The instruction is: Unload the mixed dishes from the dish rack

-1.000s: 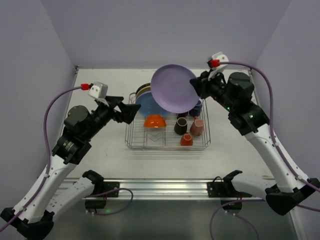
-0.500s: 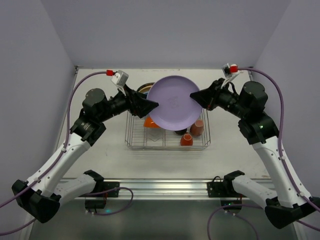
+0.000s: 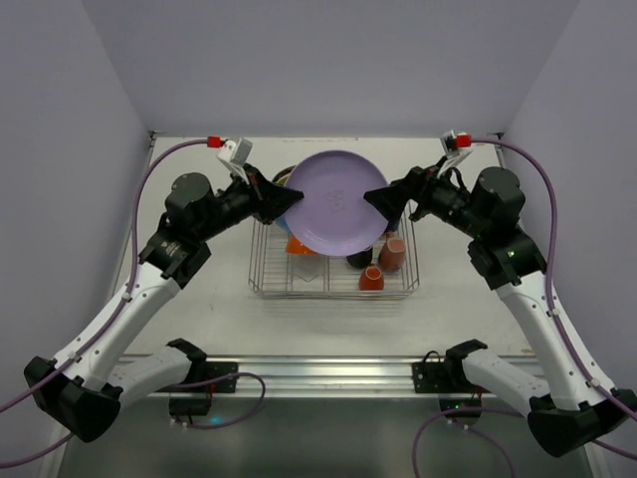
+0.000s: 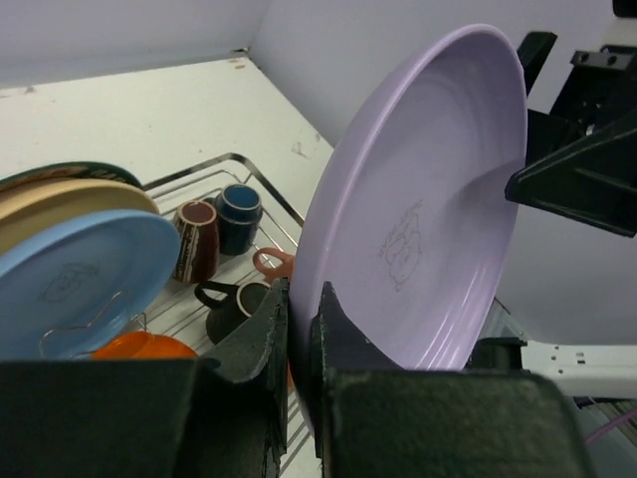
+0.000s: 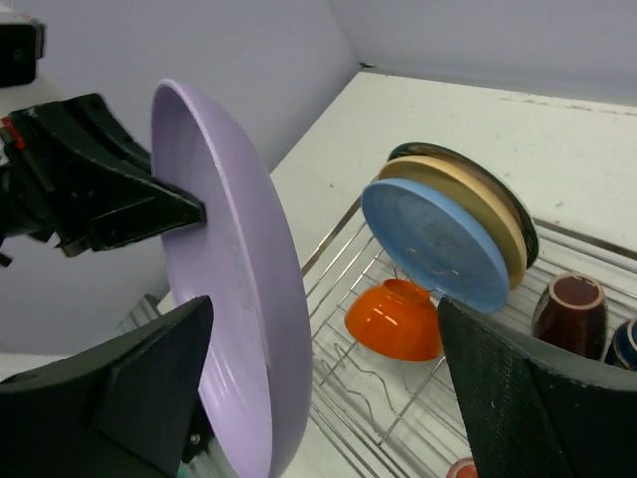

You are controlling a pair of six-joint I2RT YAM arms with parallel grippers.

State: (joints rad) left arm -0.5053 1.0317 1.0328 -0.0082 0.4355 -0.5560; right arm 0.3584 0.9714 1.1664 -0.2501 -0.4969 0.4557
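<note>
While left jaws pinch one lavender plate (image 3: 338, 199), right jaws gape; three plates (image 5: 438, 244) in rack (image 3: 328, 296).

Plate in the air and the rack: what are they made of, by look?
The plate: smooth lavender, soft sheen, embossed mark; probably plastic or melamine, glazed ceramic possible. The rack: thin shiny silver wire; looks like chromed or stainless steel.

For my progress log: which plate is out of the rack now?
The lavender plate, clamped at its rim by the left end effector above the dish rack; the blue plate and those behind it stand in the rack.
</note>
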